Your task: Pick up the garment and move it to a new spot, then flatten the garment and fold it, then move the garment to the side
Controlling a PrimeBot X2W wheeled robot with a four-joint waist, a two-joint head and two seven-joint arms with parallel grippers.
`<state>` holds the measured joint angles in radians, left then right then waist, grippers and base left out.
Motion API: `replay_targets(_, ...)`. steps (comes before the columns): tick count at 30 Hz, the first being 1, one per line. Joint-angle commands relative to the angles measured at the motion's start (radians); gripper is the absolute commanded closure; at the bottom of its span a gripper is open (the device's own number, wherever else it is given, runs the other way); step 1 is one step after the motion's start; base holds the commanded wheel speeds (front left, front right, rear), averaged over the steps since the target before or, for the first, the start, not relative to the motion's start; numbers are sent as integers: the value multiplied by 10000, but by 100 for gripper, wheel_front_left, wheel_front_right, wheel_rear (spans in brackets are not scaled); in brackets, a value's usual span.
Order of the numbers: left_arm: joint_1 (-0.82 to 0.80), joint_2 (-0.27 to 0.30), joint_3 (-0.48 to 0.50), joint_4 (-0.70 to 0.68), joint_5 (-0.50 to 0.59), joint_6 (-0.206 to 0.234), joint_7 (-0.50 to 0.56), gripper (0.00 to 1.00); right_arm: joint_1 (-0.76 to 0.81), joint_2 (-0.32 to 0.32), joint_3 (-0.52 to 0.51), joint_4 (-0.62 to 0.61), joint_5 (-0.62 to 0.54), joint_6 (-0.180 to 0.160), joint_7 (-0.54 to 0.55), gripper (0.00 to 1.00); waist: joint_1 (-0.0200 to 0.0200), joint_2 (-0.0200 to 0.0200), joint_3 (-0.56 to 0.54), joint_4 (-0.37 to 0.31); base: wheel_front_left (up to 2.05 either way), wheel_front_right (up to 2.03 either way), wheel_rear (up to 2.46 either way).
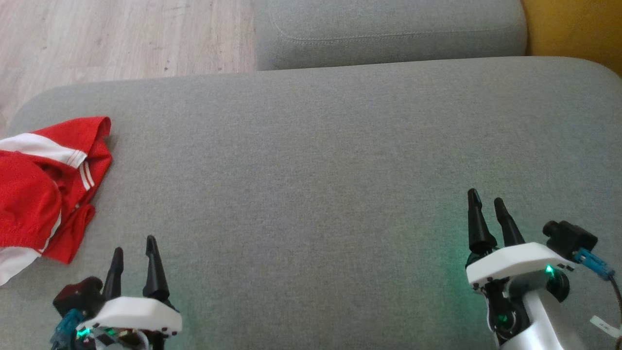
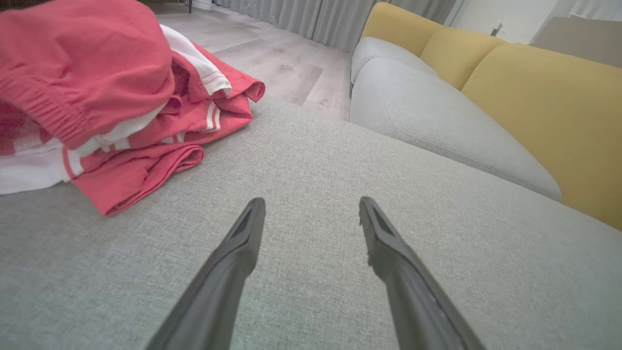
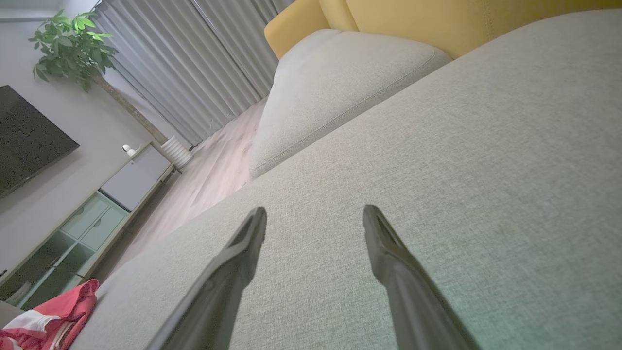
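Head view. Bunched garment (image 1: 46, 189) at 9 o'clock on the grey seat cushion (image 1: 316, 160), partly cut off by the frame edge. Red body uppermost, white striped panels at its 12 and 6 o'clock ends. Long axis of the heap judged roughly 12-to-6, along the cushion's left border.

At 7 o'clock, left gripper (image 1: 134, 243), jaws parted and empty, fingers aimed toward 12. Garment near, at about 10 o'clock from the fingertips, not touching.

At 4 o'clock, right gripper (image 1: 486, 195), jaws likewise spread with nothing between, well apart from the garment across bare cushion.

Left wrist view: garment (image 2: 97, 87) at 10 o'clock beyond the fingertips, nearest red hem just off the left finger's line.

Right wrist view: a corner of the garment (image 3: 58, 311) far off at 7 o'clock.

Pick-up judged not yet begun. Left arm plainly the nearer. Reach likely to call for a swing toward 10 o'clock, meeting the heap across its long axis.
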<state>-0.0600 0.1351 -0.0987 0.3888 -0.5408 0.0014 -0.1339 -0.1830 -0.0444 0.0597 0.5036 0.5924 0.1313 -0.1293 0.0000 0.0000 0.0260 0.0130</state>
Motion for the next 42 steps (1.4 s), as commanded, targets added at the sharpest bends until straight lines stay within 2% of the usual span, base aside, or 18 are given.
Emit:
replay_targets(1,-536,248,140,-237,312,112,-136,0,-628,-38,228,-242,-298,-4,-176,0,0,0,2,1,0,0,0)
replay_targets(19,-533,406,-96,-134,2530,455,-663,0,-842,-47,242,113,-2505,-5,-706,0,0,0,62,-22,0,0,0)
replay_targets(28,-368,301,75,-116,3348,637,-898,0,-782,-52,29,289,-3435,-5,-942,0,0,0,61,-50,0,0,0)
replay_targets(42,-446,361,292,-6,5030,622,-1278,0,-1040,-59,133,558,-4962,-6,-1324,0,0,0,288,39,0,0,0)
